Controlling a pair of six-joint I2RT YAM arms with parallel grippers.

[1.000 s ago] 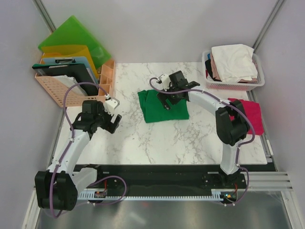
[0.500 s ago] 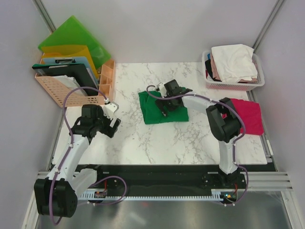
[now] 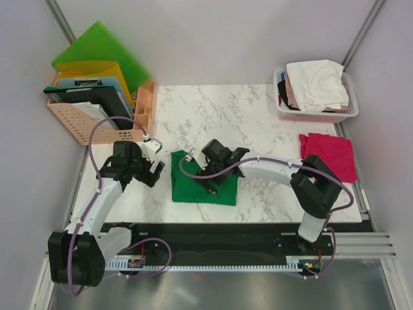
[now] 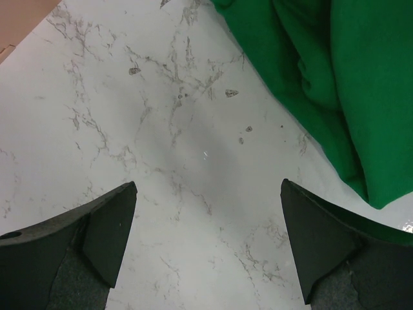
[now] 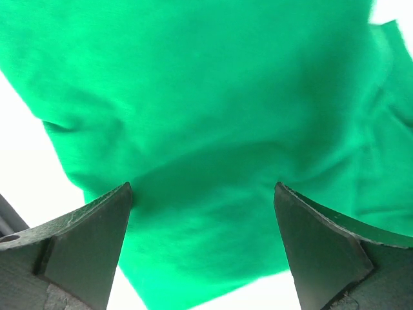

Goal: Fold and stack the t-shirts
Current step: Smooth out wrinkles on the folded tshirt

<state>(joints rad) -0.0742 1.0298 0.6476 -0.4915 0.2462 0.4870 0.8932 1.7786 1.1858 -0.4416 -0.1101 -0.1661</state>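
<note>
Over green t-shirt (image 3: pixel 187 190): right pincer (image 5: pixel 203 194) spread wide. Beside it, above marble table (image 4: pixel 129 129): left pincer (image 4: pixel 206 194) wide too.

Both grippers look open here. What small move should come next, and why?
Likely slide the right gripper over to the edge of the green tee: the left one hangs open over bare marble beside the cloth, while the right gripper is open right over the tee, which lies mostly flat.

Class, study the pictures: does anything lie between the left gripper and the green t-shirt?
Nothing visible does. Only bare marble tabletop lies between the open left gripper and the edge of the green t-shirt.
</note>
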